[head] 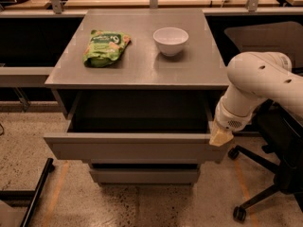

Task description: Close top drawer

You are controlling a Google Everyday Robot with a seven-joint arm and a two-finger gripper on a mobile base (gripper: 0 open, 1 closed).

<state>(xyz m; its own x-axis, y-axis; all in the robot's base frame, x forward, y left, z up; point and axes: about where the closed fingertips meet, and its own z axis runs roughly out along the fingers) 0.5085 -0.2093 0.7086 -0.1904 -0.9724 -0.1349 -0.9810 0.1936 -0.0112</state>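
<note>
The top drawer (137,148) is a wide grey metal drawer with a plain flat front, pulled well out from under the cabinet top (142,67); its inside is dark and looks empty. My gripper (220,137) hangs from the white arm (258,86) at the right end of the drawer's front, its yellowish tip at the front's upper right corner. A shorter grey drawer front (144,175) sits below, slightly out.
A green snack bag (105,47) and a white bowl (170,40) rest on the cabinet top. A black wheeled office chair (272,174) stands right of the cabinet behind the arm. A black bar (35,193) lies on the floor at the lower left.
</note>
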